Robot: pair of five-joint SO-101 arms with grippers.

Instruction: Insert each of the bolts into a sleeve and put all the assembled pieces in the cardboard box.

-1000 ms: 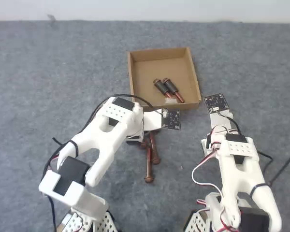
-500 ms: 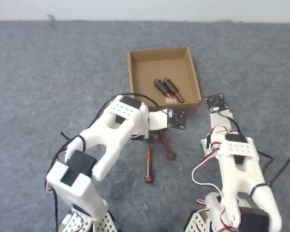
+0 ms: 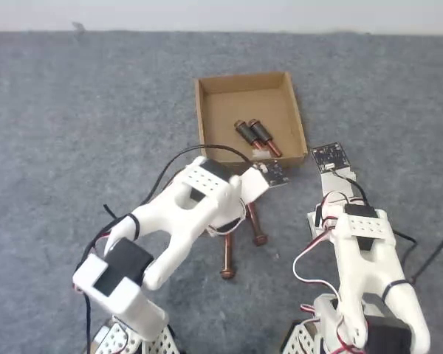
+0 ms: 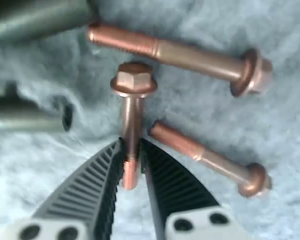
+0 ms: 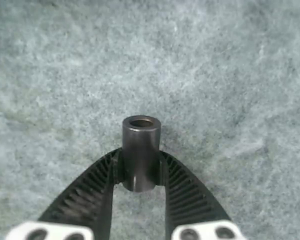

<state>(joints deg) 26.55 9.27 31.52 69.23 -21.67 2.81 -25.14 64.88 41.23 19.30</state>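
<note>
The left arm has swung rightward, jaws clamped on a bolt, likely to meet the sleeve the right jaws grip.

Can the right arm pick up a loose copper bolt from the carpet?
Probably not: the right hand is shut on a dark cylindrical metal sleeve, leaving no room for a loose copper bolt.

Partly hidden: bolts and sleeves.
High view: left arm covers the far ends of near bolt and right bolt. Left wrist view: two blurred dark sleeves, both cut by the frame edge; held bolt shank partly masked by left gripper. Right wrist view: held sleeve gripped sides masked by right gripper.
</note>
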